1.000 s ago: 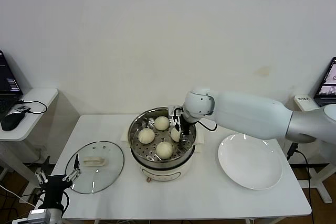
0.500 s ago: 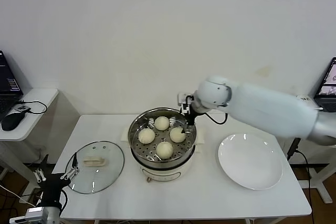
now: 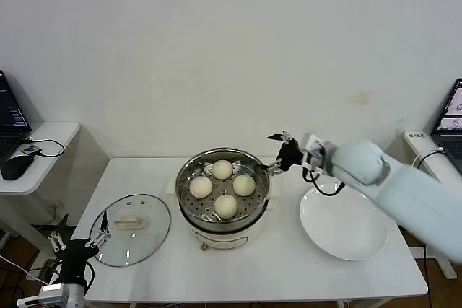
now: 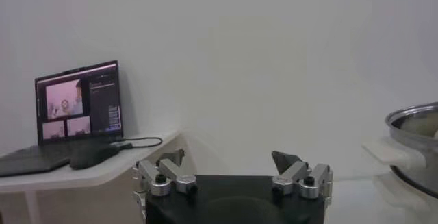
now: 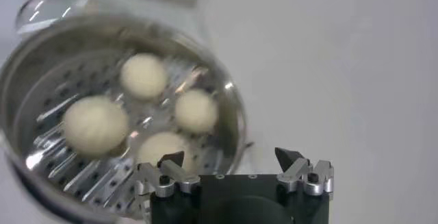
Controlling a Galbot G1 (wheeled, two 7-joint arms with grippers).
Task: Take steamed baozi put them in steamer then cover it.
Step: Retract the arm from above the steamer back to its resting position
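Several cream-white baozi (image 3: 227, 205) (image 5: 95, 124) lie in the steel steamer (image 3: 185, 178) (image 5: 233, 111) on its cream pot base at the table's middle. My right gripper (image 3: 274, 153) (image 5: 229, 155) hangs open and empty just past the steamer's right rim, above the table, clear of the buns. The glass cover (image 3: 155, 230) lies flat at the table's front left with its bar handle up. My left gripper (image 3: 78, 240) (image 4: 229, 155) waits open and empty well above the table by the table's front left corner, just short of the cover. In the left wrist view the steamer (image 4: 414, 119) shows at the edge.
An empty white plate (image 3: 345, 221) sits on the table right of the steamer, below my right forearm. A side table at far left carries a laptop (image 4: 79, 102) and a mouse (image 3: 14, 166). A wall stands behind the table.
My right gripper has opened off the baozi at the steamer's right side, risen out of the basket and drawn back to the right. That baozi stays in the steamer. The left arm barely moved.
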